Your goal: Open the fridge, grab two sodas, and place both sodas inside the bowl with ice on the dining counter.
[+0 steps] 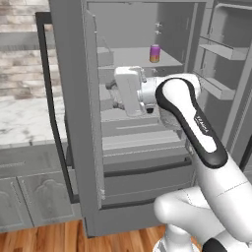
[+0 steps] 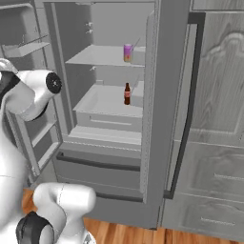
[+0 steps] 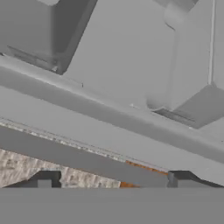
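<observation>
Jaws first: the gripper [image 3: 111, 181] has its two dark tips standing wide apart with nothing between them, staring at grey fridge panelling and a ledge at close range. So it's empty-handed, folks. Out from there, the white hand sits inside the fridge [image 1: 74, 98] opening, level with the middle shelf and close to the left door's inner edge. The forearm runs roughly level into the cavity, the elbow bent high, the upper arm rising from the base at lower right of the left base view. Task check: both doors are swung open, so that step looks done. The purple-to-orange soda [image 1: 155, 53] stands upright near the front edge of the upper shelf, untouched. A dark bottle [image 2: 127, 94] stands on the shelf below, towards its right side. No can is gripped, so I'd say both grabs and the trip to the bowl remain
</observation>
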Tool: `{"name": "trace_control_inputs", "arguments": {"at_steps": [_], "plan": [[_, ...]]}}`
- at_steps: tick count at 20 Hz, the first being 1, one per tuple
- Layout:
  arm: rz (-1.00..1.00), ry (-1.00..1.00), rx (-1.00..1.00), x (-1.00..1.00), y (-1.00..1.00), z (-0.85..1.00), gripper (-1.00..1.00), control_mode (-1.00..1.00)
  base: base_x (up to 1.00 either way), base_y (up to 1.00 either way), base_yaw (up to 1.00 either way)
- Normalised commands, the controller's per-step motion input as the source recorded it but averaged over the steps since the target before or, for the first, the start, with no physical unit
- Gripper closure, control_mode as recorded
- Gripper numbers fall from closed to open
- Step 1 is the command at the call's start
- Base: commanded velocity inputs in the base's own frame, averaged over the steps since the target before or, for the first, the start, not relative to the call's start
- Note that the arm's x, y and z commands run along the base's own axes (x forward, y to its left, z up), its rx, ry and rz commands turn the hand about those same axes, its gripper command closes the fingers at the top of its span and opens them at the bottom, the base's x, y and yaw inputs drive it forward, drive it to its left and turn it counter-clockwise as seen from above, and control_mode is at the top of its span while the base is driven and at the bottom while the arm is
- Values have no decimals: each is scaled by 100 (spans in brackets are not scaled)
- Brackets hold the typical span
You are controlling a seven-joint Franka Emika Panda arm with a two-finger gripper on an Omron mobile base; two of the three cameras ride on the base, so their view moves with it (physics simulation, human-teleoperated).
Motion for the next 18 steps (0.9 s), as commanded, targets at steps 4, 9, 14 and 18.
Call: {"name": "trace_control_inputs", "arguments": {"at_steps": [4,9,14,18], "plan": [[-7,-7,-17,-57,-58,11,-100,-100,0,0,0],[-16,0,-21,-48,-63,0,-100,-100,0,0,0],[-20,0,-26,-47,-59,-5,-100,-100,0,0,0],[-22,0,-31,-44,-62,-30,-100,-100,0,0,0]]}}
